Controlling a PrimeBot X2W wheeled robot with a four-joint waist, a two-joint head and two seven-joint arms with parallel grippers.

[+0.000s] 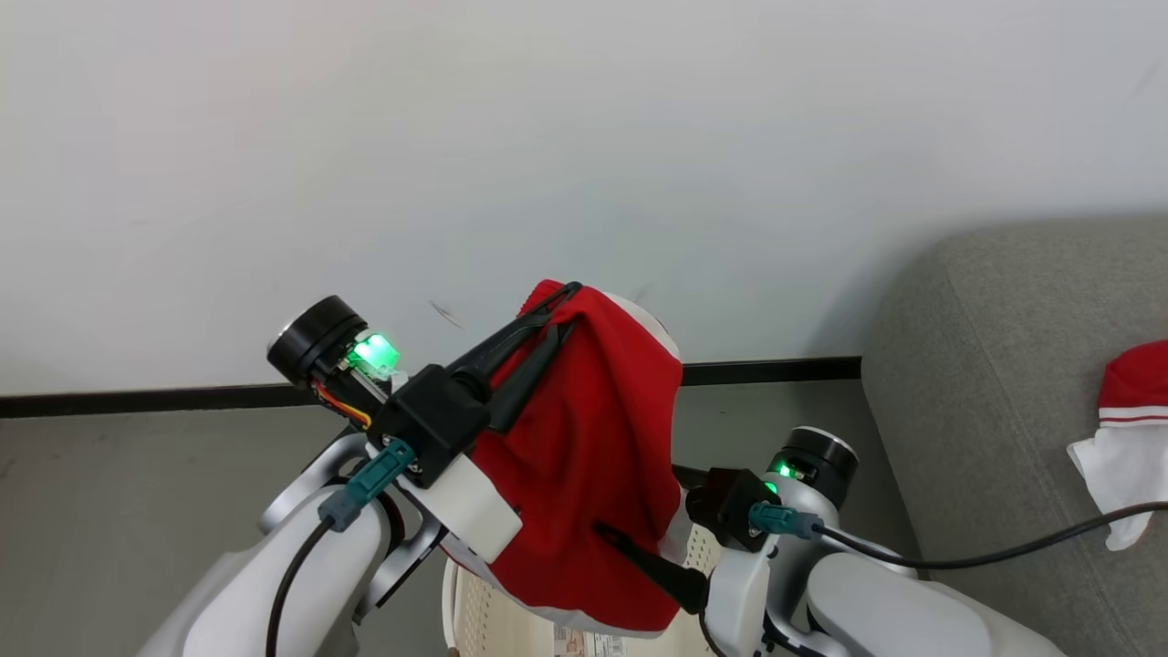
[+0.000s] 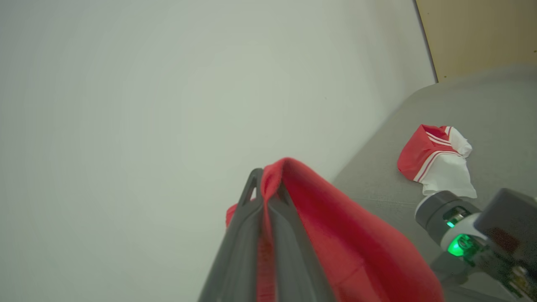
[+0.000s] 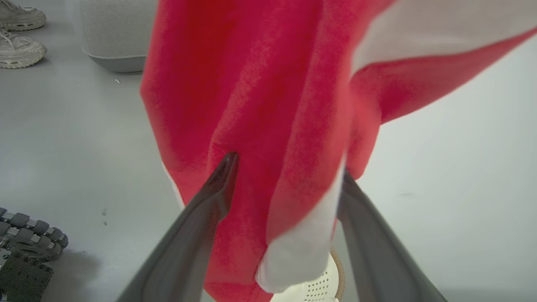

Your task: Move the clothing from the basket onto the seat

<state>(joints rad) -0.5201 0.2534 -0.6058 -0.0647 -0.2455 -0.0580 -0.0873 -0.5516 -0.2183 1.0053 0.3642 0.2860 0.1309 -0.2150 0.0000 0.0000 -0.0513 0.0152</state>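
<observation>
A red garment (image 1: 593,438) with white sections hangs in the air above the basket (image 1: 474,611), which is cream and perforated. My left gripper (image 1: 566,306) is shut on the garment's top fold, also seen in the left wrist view (image 2: 266,188). Lower down, my right gripper (image 3: 287,172) is open, and the hanging garment (image 3: 260,105) falls between its spread fingers. One right finger (image 1: 639,552) shows dark against the cloth. A second red-and-white garment (image 1: 1127,429) (image 2: 436,161) lies on the grey sofa seat (image 1: 1004,365) at the right.
A white wall (image 1: 547,137) with a dark baseboard stands close behind the basket. Grey floor (image 3: 63,147) runs to the sofa's end (image 3: 113,33). A person's pale shoes (image 3: 21,33) stand beside it. A black cable (image 1: 1004,547) trails from my right wrist.
</observation>
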